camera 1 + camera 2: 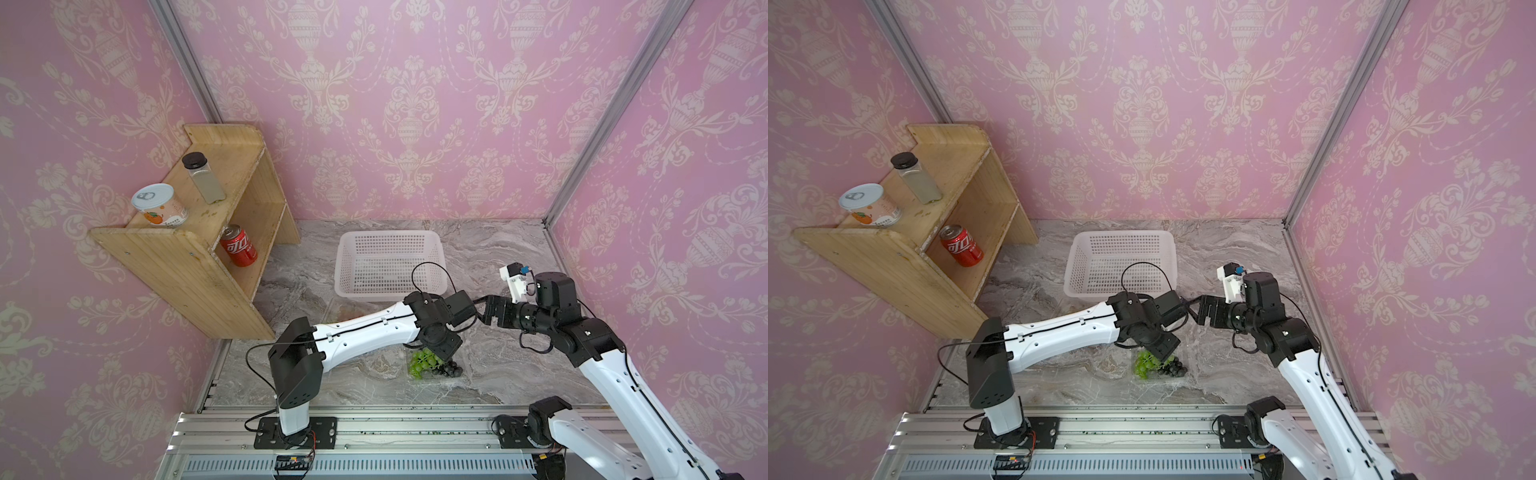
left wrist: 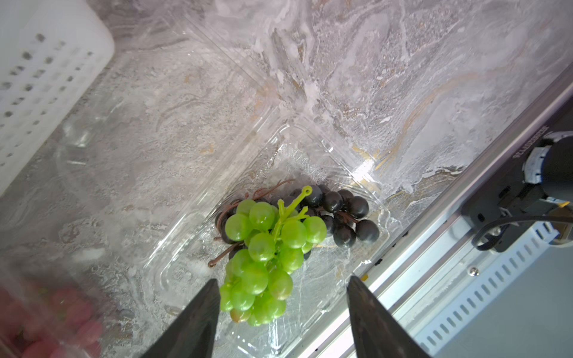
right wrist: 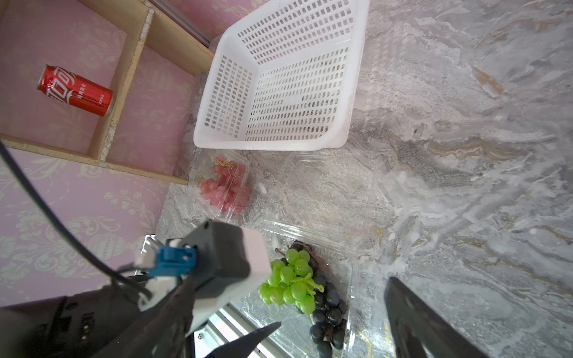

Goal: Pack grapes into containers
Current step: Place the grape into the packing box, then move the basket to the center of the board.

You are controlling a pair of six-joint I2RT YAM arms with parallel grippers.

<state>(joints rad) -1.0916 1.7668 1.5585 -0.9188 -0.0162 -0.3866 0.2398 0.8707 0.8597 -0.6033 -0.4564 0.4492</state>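
Inside the clear plastic box point(image 3: 353, 279), glossy round green grapes point(image 2: 263, 257) lie on matte dark grapes point(image 2: 344, 214). Left gripper point(image 2: 282, 279) hangs released above; right gripper point(image 3: 335, 302) spread, empty.

Basket point(image 1: 386, 233) mid-table point(image 1: 498, 257), near back edge. Shelf point(image 1: 187, 282) at back-left corner. Far container point(image 3: 245, 164) just before basket's front-left corner, grapes point(image 3: 221, 189) in it. Near container point(image 3: 352, 279) by front edge, middle: top bunch point(image 2: 263, 254) lying partly on bottom bunch point(image 2: 344, 217) inside.
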